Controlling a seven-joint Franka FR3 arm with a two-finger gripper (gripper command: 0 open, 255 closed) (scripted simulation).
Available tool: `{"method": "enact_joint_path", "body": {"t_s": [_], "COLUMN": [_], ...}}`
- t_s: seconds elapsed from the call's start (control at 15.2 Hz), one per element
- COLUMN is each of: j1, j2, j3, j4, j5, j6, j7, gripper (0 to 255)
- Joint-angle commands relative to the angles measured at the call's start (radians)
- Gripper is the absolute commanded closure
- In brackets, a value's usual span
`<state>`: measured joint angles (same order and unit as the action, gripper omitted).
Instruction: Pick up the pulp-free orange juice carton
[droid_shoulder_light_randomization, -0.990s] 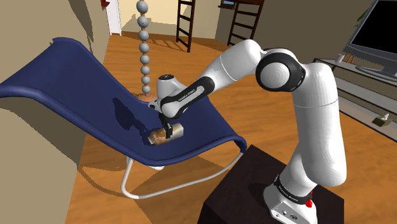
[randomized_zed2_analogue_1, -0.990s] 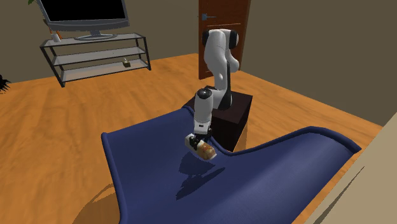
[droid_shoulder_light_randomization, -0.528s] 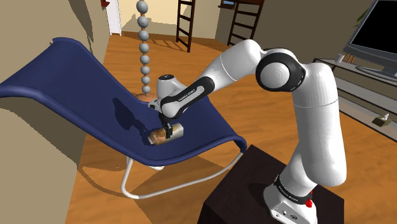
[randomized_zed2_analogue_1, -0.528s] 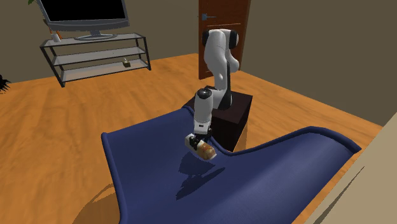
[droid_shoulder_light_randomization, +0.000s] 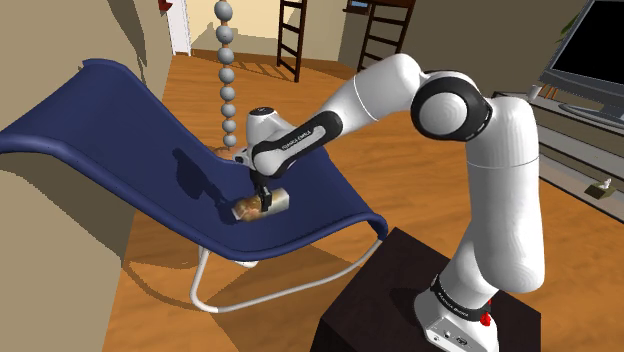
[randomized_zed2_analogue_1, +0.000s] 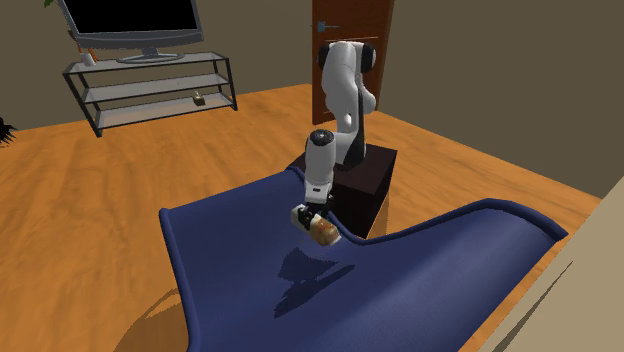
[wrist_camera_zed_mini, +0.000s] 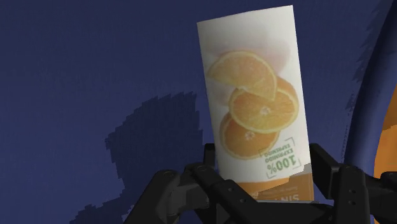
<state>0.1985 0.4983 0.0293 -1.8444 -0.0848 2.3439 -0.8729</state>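
Observation:
The orange juice carton (wrist_camera_zed_mini: 254, 102) is white with orange slices printed on it and "100%" on its side. My gripper (wrist_camera_zed_mini: 262, 167) is shut on it, one black finger (wrist_camera_zed_mini: 207, 159) on each long side. In the shoulder view the carton (droid_shoulder_light_randomization: 252, 206) hangs lying sideways just above the dark blue lounge chair (droid_shoulder_light_randomization: 120, 140), under my gripper (droid_shoulder_light_randomization: 263, 194). From the second exterior view the carton (randomized_zed2_analogue_1: 318, 228) floats above the chair's seat (randomized_zed2_analogue_1: 400, 290), held by my gripper (randomized_zed2_analogue_1: 312, 211), and its shadow falls on the fabric below.
The chair rests on a white wire frame (droid_shoulder_light_randomization: 230, 300) over a wooden floor. A column of grey beads (droid_shoulder_light_randomization: 227, 70) stands behind the chair. A TV stand (randomized_zed2_analogue_1: 150, 85) is far off. My dark stand (droid_shoulder_light_randomization: 420, 300) is close by the chair's low end.
The gripper has risen with the carton, lifting it a little higher above the chair fabric. The arm's elbow has shifted upward, and the shadow has moved away from the carton.

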Motion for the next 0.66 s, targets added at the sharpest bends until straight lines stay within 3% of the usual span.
{"method": "enact_joint_path", "body": {"t_s": [0.0,0.59], "j1": [-0.001,-0.002], "j2": [-0.019,-0.076], "j3": [0.001,0.004], "j4": [0.002,0.020], "j5": [0.002,0.007], "j6": [-0.020,-0.095], "j7": [-0.002,-0.009], "gripper": [255,255]}}
